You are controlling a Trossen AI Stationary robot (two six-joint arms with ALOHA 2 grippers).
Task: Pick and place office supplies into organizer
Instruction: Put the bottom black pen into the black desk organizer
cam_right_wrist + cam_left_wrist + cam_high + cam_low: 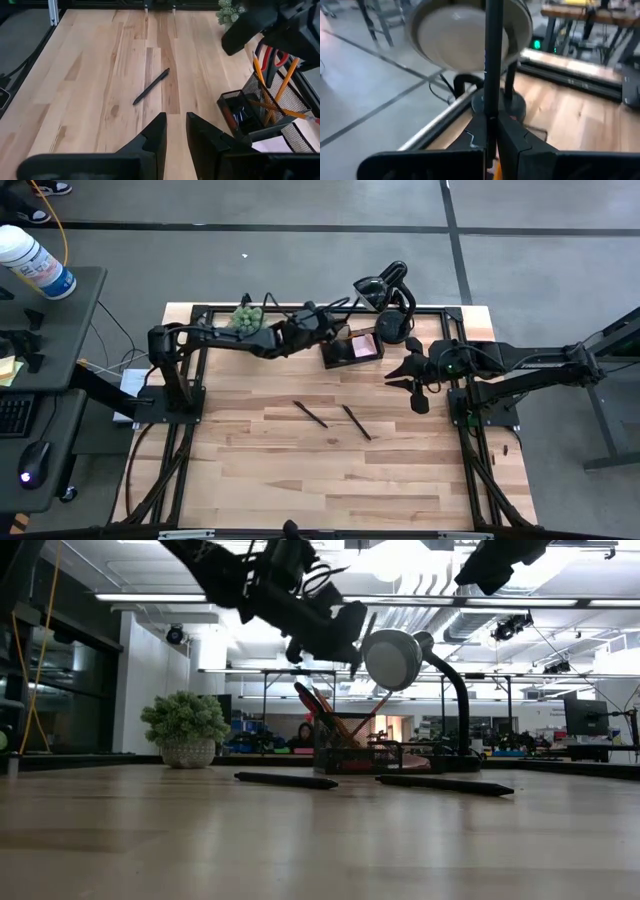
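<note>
- We see the left gripper (325,332) above the organizer (350,348), at the far edge of the bench (300,480).
- Its jaws are closed on a black pen (491,60), which the left wrist view shows upright between the two fingers (520,142).
- In the low view the same gripper (345,635) hangs above the organizer (350,755), with the pen's lower end not yet inside it.
- The organizer stands just beside the base of a black desk lamp (385,285), whose round head (392,658) shows beside the left gripper in the low view.
- In the right wrist view, the organizer (260,117) holds orange pencils (286,79) and red-handled scissors (270,57) in its mesh cup, and a pink sticky-note pad (280,145) lies in a tray next to the cup.
- Two more black pens lie flat on the bench, on the near side of the organizer: one (310,414) farther from it, the other (356,422) closer below it; they lie apart from each other.
- The right gripper (408,375) hovers over the bench near the organizer's right side; its jaws stand a little apart and hold nothing.
- A small green plant (248,316) sits at the far edge of the bench, to the left of the organizer.
</note>
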